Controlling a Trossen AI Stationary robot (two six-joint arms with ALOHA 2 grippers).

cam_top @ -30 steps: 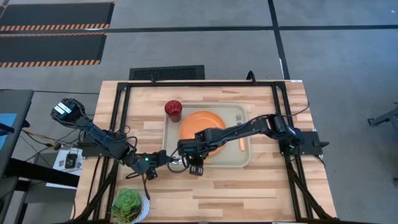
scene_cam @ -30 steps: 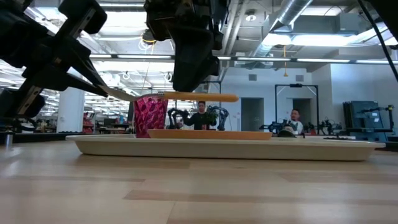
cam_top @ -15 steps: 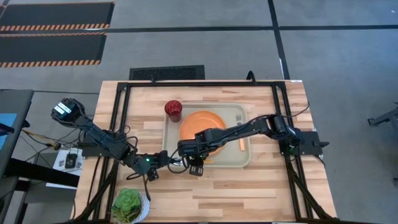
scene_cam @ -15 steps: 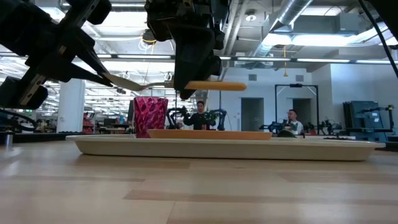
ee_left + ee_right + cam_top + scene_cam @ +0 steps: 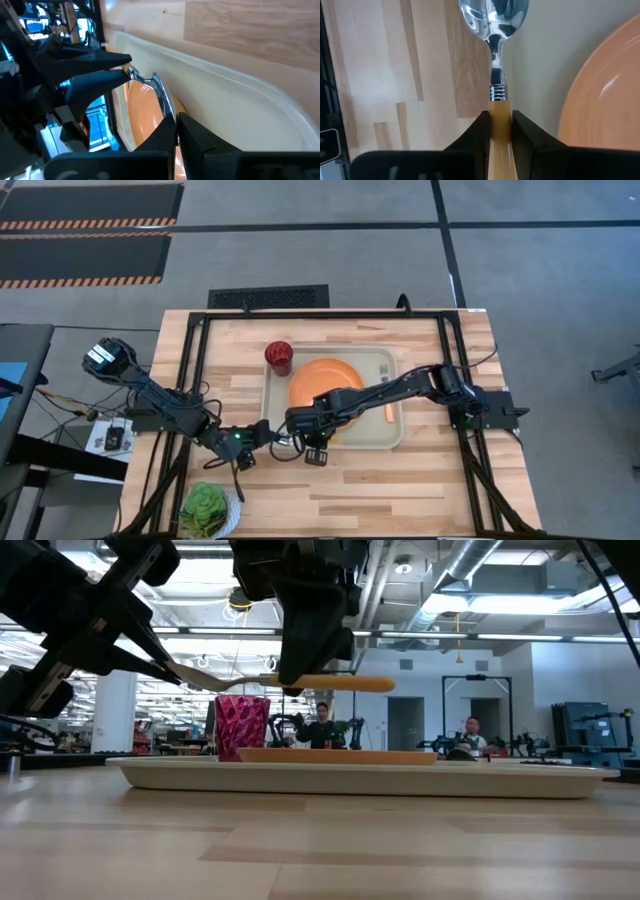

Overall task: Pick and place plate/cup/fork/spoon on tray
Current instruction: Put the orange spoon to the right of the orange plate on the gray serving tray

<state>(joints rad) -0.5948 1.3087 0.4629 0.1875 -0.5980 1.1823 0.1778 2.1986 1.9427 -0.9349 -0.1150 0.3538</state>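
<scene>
While apparently pinched by both grippers, spoon (image 5: 494, 20) above tray (image 5: 385, 438).

Grey tiled floor (image 5: 300, 250) with black hazard-striped mats (image 5: 85, 230) surrounds the table; exposed silver ceiling ducts (image 5: 480, 570) hang overhead.

The right claw (image 5: 300, 685) holds the spoon (image 5: 300, 684) level above the tray (image 5: 370, 778) (cup (image 5: 241, 727) behind).
</scene>
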